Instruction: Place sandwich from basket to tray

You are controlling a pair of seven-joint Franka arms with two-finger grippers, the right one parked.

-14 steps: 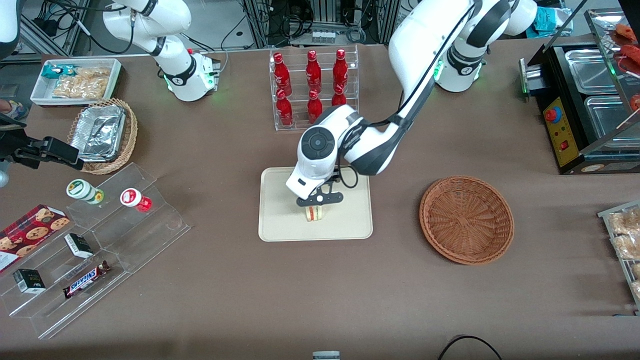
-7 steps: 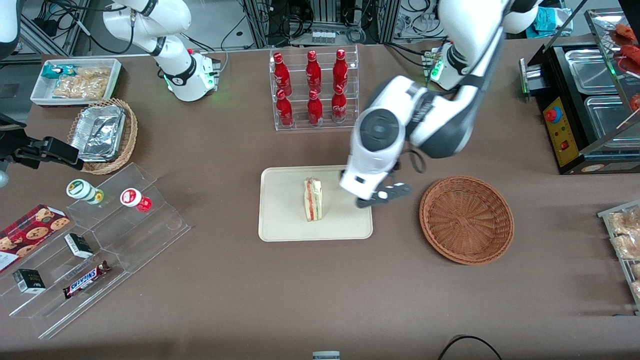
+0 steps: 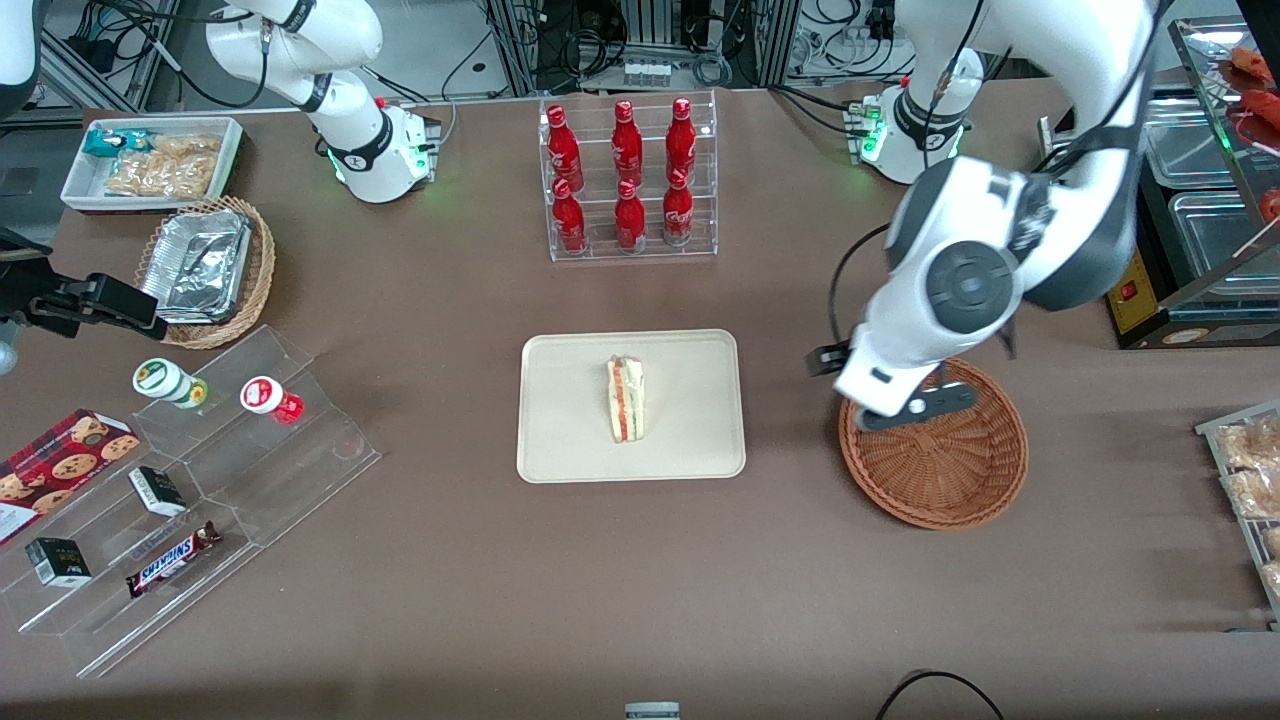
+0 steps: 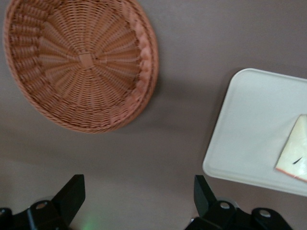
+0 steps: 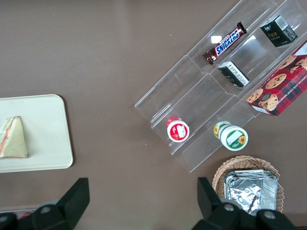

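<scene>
My gripper (image 4: 136, 203), fingers apart and empty, hovers above the reddish-brown woven wicker basket (image 3: 940, 470), well apart from the soft white-bread triangular sandwich (image 3: 627, 399) (grip bread faces lightly).

The working arm is glossy white with dark grey joint caps, a black cable, and a black end effector (image 3: 915, 408).

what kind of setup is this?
Likely a lab mock-up of a snack counter: racked red bottles, a Snickers bar on clear shelving, cable racks. The open gripper hangs over the basket.
</scene>
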